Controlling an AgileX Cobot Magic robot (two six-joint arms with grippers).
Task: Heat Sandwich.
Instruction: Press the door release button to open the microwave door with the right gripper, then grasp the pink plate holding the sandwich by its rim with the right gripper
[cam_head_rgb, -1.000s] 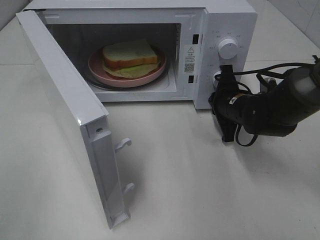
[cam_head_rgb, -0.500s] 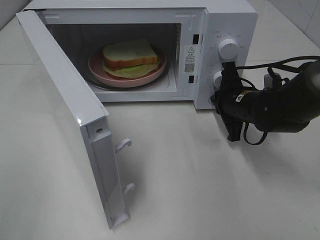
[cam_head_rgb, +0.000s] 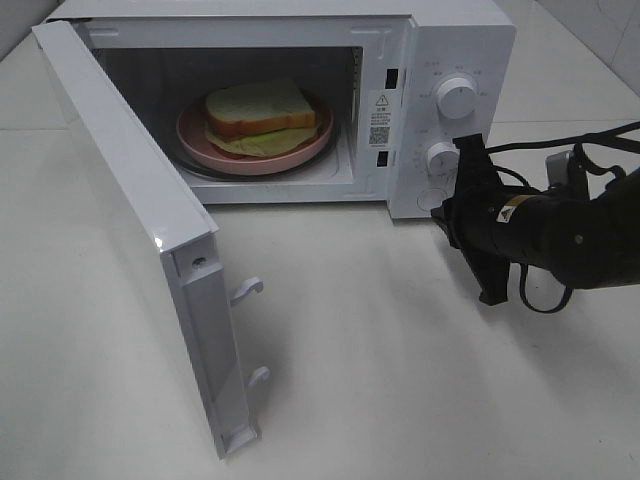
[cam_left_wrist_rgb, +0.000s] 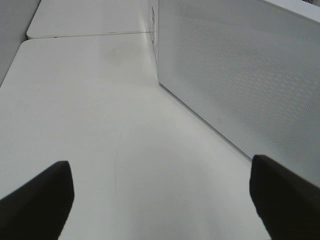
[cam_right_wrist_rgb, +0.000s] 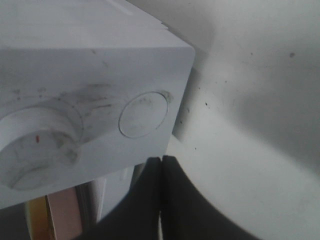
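The sandwich (cam_head_rgb: 260, 112), white bread over a green leaf, lies on a round pink plate (cam_head_rgb: 250, 155) inside the open microwave (cam_head_rgb: 455, 50). My right gripper (cam_head_rgb: 441, 212) is shut and empty, with its tip just in front of the round button (cam_head_rgb: 432, 199) at the microwave's lower right front corner. The right wrist view shows the shut fingers (cam_right_wrist_rgb: 150, 200) pressed together below that button (cam_right_wrist_rgb: 143, 114), beside the lower knob (cam_right_wrist_rgb: 35, 150). My left gripper (cam_left_wrist_rgb: 160, 200) is open above bare tabletop, beside the door's meshed outer face (cam_left_wrist_rgb: 240, 75). It is outside the exterior high view.
The microwave door (cam_head_rgb: 130, 190) stands swung wide to the left, its latch hooks (cam_head_rgb: 246, 290) pointing right. Two white knobs (cam_head_rgb: 456, 97) sit on the control panel. Black cables (cam_head_rgb: 560, 140) trail behind the right arm. A white tabletop (cam_head_rgb: 350, 350) lies in front.
The right arm has drawn back to the right and towards the front, uncovering the lower knob. Its gripper stays shut. The sandwich, plate and door have not moved.
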